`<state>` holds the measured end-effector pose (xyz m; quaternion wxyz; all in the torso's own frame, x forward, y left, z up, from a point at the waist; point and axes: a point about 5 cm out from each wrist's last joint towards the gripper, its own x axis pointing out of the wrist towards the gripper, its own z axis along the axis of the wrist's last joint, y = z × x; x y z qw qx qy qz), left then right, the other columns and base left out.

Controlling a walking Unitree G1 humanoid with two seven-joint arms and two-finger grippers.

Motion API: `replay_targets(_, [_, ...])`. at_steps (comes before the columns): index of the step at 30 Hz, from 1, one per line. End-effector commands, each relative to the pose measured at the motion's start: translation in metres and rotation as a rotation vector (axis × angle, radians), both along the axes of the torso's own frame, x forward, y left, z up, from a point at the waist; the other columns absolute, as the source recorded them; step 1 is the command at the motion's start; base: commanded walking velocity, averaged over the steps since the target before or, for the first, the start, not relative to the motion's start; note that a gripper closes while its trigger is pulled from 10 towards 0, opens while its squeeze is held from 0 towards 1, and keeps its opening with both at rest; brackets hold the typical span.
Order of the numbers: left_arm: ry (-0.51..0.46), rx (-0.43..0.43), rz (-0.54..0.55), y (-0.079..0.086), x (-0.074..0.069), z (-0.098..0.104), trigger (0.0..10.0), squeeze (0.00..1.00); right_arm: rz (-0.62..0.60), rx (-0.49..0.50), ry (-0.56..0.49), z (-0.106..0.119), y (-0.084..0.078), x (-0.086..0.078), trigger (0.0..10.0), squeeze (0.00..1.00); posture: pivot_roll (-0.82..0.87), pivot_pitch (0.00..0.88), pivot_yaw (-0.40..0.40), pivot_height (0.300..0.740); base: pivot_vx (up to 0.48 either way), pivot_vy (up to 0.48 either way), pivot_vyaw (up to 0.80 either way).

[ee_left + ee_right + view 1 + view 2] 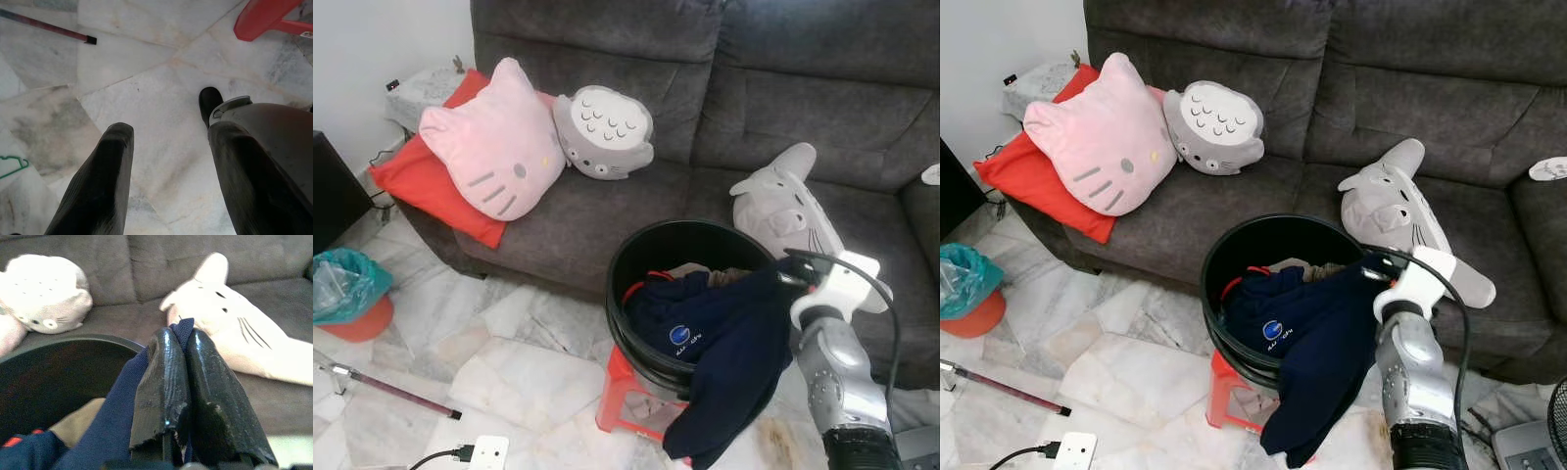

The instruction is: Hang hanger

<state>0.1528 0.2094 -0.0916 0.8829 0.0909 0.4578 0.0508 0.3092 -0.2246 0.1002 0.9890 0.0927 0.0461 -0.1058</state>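
Observation:
A navy blue garment [724, 343] with a round white logo drapes over the rim of a black bucket [636, 250] and hangs down toward the floor. My right gripper [182, 340] is shut on a fold of that garment [122, 396] at the bucket's right side, in front of the sofa. Its silver arm [837, 377] rises from the lower right. My left gripper [166, 142] hangs open above the marble floor, holding nothing. A thin green hanger [12, 165] lies on the floor at the edge of the left wrist view.
The bucket stands on a red stool [622, 397] before a grey sofa [705, 98] with pink, red and grey cushions and a grey plush [783, 211]. A teal-lined bin [347, 289], a red-handled stick [396, 392] and a power strip [480, 452] are on the floor at left.

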Motion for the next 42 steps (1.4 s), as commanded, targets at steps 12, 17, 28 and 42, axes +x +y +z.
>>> replay_targets(12, [0.018,0.013,-0.011,-0.001,-0.005,-0.002,10.0,0.0,-0.336,-0.095,-0.273,0.081,-0.08,-0.003,10.0,0.0,-0.08,0.072,0.011,0.74,0.0,0.0,0.0])
replay_targets(17, [0.019,0.013,-0.015,0.0,-0.005,-0.002,10.0,0.0,-0.4,-0.139,-0.22,0.073,-0.096,-0.013,10.0,0.0,-0.09,0.073,0.015,0.74,0.0,0.0,0.0])
replay_targets(28, [0.023,0.015,-0.015,0.0,-0.006,-0.002,10.0,0.0,-0.336,-0.09,0.069,0.008,-0.073,-0.016,10.0,0.0,-0.08,0.073,0.014,0.74,0.0,0.0,0.0])
replay_targets(42, [0.021,0.005,-0.012,-0.001,-0.006,-0.003,10.0,0.0,-0.369,-0.062,0.322,-0.05,-0.065,-0.037,10.0,0.0,-0.07,0.071,0.012,0.74,0.0,0.0,0.0])
